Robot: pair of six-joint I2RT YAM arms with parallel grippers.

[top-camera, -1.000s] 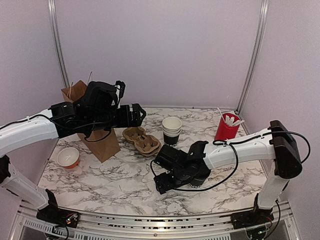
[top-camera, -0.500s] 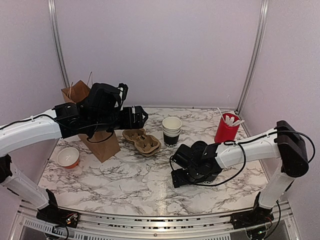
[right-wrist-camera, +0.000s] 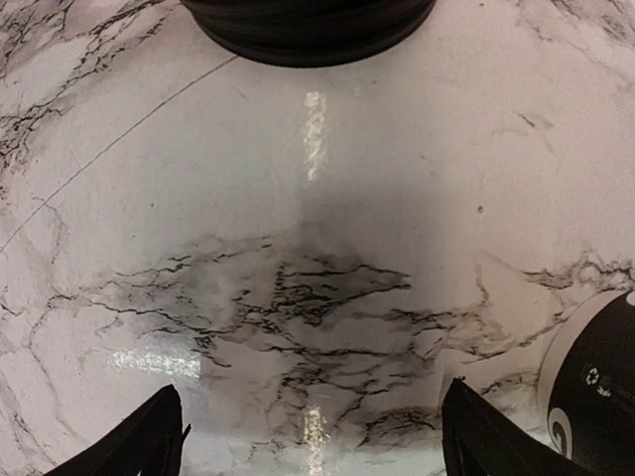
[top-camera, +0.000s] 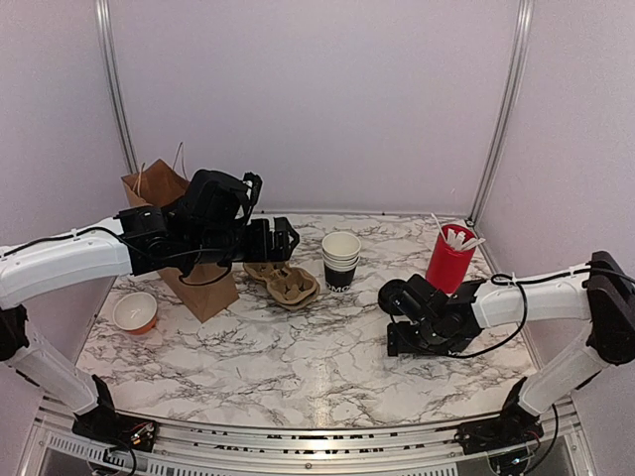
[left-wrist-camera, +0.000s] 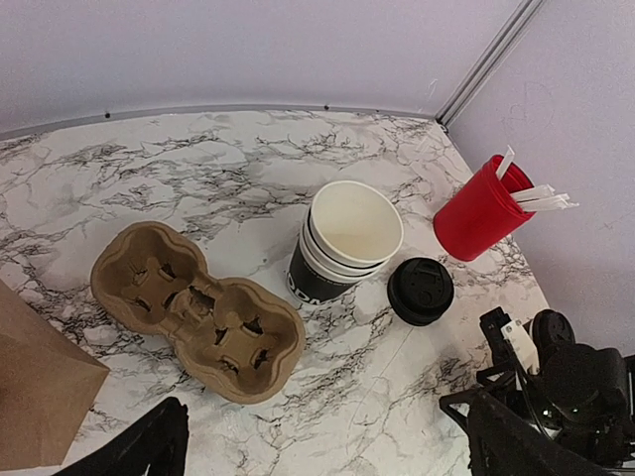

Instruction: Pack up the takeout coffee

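Note:
A stack of black paper cups (top-camera: 340, 261) with white lettering, white inside and unlidded, stands mid-table, also the cup stack (left-wrist-camera: 342, 243) in the left wrist view. A loose stack of black lids (left-wrist-camera: 420, 291) lies to its right and shows as the lids (right-wrist-camera: 308, 25) at the top of the right wrist view. My left gripper (top-camera: 281, 238) hovers open above the cardboard cup carrier (left-wrist-camera: 198, 312). My right gripper (right-wrist-camera: 317, 446) is open low over bare marble. Another black cup (right-wrist-camera: 595, 397) sits just outside its right finger.
A brown paper bag (top-camera: 189, 273) stands at the back left behind the left arm. A small bowl (top-camera: 134, 311) lies at the left. The red cup of white stirrers (top-camera: 449, 255) stands at the back right. The right arm (left-wrist-camera: 566, 387) is near the lids.
The right arm has swung from the table's middle to the right, towards the lids. The left gripper has drifted slightly right. Both grippers stayed open.

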